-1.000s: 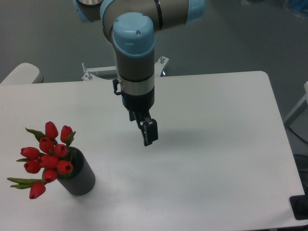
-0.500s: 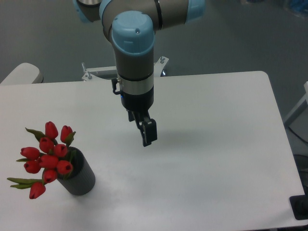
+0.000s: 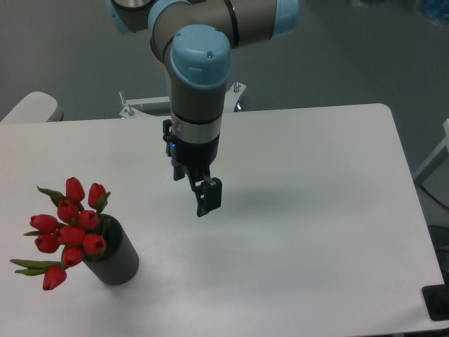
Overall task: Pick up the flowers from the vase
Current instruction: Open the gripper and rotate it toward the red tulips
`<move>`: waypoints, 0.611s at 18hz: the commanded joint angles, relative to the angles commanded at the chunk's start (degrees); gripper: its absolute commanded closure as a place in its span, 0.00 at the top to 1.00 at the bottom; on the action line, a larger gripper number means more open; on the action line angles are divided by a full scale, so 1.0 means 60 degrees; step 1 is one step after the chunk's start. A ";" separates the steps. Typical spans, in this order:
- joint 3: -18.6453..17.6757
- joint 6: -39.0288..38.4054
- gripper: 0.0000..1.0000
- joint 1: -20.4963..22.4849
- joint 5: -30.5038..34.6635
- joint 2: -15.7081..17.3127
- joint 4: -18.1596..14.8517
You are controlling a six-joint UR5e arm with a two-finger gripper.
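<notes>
Still seated in the vase (image 3: 116, 260) near the table's (image 3: 316, 232) front-left corner, the flowers (image 3: 69, 230) lean left, buds exposed for grasping; gripper (image 3: 205, 205) hangs well apart, empty, jaws open.

The black two-finger pincer (image 3: 207, 203) is seen side-on, both fingers showing, with a gap between them. The bunch of red tulip buds (image 3: 69, 232) hides the mouth of the dark grey cylindrical vase (image 3: 116, 261), and their green stems vanish inside it. The white bench (image 3: 309, 210) is cut off at the left and bottom edges.
</notes>
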 joint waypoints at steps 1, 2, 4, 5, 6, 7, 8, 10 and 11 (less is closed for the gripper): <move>-0.0015 -0.0191 1.00 0.0088 -0.0425 0.0000 0.0000; -0.0015 -0.0353 1.00 0.0161 -0.0893 -0.0015 0.0000; -0.0058 -0.0573 1.00 0.0264 -0.1569 -0.0058 0.0000; -0.0059 -0.0603 1.00 0.0264 -0.1702 -0.0102 0.0000; -0.0073 -0.0603 1.00 0.0235 -0.1703 -0.0117 0.0000; -0.0102 -0.0603 1.00 0.0220 -0.1703 -0.0132 0.0000; -0.0117 -0.0618 1.00 0.0191 -0.1703 -0.0146 0.0000; -0.0088 -0.0618 1.00 0.0191 -0.1703 -0.0132 0.0000; -0.0088 -0.0603 1.00 0.0191 -0.1703 -0.0117 0.0000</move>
